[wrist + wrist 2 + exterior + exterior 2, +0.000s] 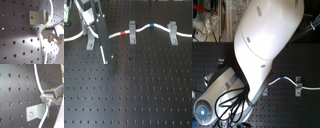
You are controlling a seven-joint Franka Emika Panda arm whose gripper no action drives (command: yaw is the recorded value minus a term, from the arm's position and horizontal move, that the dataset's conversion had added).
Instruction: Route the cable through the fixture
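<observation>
- A black perforated breadboard table (139, 95) filled the first exterior view.
- Beyond the table's far edge in the second exterior view, blurred clutter (209, 20) stood.

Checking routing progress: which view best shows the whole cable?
The first exterior view: the cable runs across the board past all three clips, red and blue bands visible. The second exterior view shows only a stretch by one clip, the arm hiding the rest. Both wrist views show a short length beside one clip.
</observation>
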